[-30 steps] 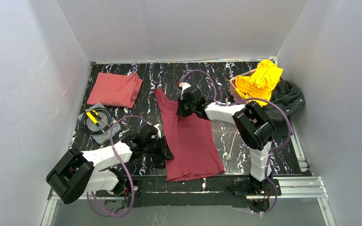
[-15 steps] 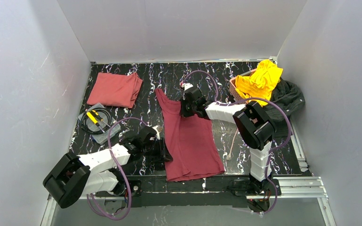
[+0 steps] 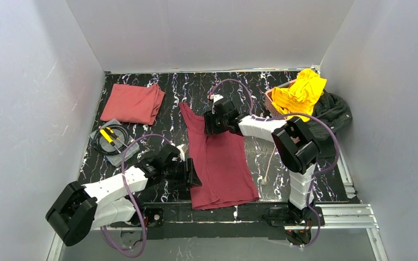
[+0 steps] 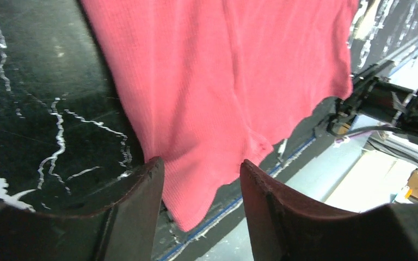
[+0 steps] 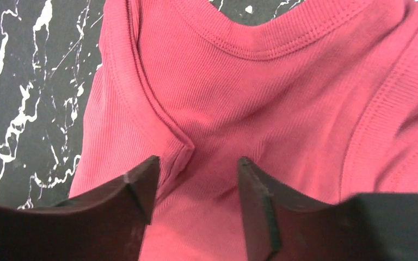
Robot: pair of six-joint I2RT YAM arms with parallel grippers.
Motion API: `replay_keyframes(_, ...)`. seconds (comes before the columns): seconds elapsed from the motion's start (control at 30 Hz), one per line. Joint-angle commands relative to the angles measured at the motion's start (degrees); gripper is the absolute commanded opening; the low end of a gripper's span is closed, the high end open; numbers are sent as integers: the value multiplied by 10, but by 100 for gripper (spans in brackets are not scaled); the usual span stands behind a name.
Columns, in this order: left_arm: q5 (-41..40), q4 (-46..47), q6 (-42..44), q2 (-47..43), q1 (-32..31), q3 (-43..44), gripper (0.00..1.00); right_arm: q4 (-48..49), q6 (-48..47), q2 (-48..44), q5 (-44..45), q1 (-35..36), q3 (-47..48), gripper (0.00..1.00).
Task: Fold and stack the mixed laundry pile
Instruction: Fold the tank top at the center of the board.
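Both sets of jaws have just sprung apart, and the maroon tank top (image 3: 223, 163) has settled flatter than a second ago. My left gripper (image 3: 190, 174) stands open low at the garment's left edge near the hem. From the left wrist, its fingers (image 4: 141, 201) straddle the cloth (image 4: 223, 81) with the hem corner showing in the gap and nothing pinched. My right gripper (image 3: 209, 124) is open too, over the upper part of the top. The right wrist view shows the fingers apart on either side of a small raised crease just below the neckline (image 5: 261, 46). The top runs lengthwise down the middle of the table (image 3: 168, 92), straps away from me, with its hem right at the near edge. To its left is bare marble, then a clear tray (image 3: 111, 140) holding a black cable and a yellow-handled tool. The folded salmon-red garment (image 3: 133, 102) sits in the far left corner, well apart. To its right is a narrow strip of table where the cream cord (image 3: 269, 163) trails. The far right corner is crowded: the yellow garment (image 3: 300, 91) is heaped on the pink basket (image 3: 271, 100), and the charcoal garment (image 3: 332, 111) is bunched against the wall beside it.
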Motion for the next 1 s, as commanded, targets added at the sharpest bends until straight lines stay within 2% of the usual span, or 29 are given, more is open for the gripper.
replay_keyframes(0.0, 45, -42, 40, -29, -6, 52, 54, -65, -35, -91, -7, -7, 32, 69)
replay_keyframes(0.1, 56, -42, 54, -31, -13, 82, 56, -135, -35, -158, 33, -9, 15, 78)
replay_keyframes(0.2, 33, -43, 55, -20, -15, 111, 56, -205, -2, -245, 85, -13, -33, 85)
replay_keyframes(0.33, -9, -43, 50, 32, -16, 170, 56, -290, 59, -382, 131, -18, -133, 87)
replay_keyframes(0.43, -35, -45, 50, 91, -18, 227, 54, -347, 102, -481, 128, -19, -198, 87)
replay_keyframes(0.53, -57, -49, 50, 151, -19, 293, 53, -418, 144, -569, 115, -19, -254, 84)
replay_keyframes(0.67, -74, -71, 60, 258, -30, 395, 52, -471, 200, -641, 54, -18, -329, 71)
replay_keyframes(0.83, -79, -90, 63, 367, -47, 501, 51, -465, 240, -699, -22, -18, -407, 62)
replay_keyframes(0.97, -79, -107, 64, 439, -58, 569, 51, -432, 251, -697, -57, -17, -449, 58)
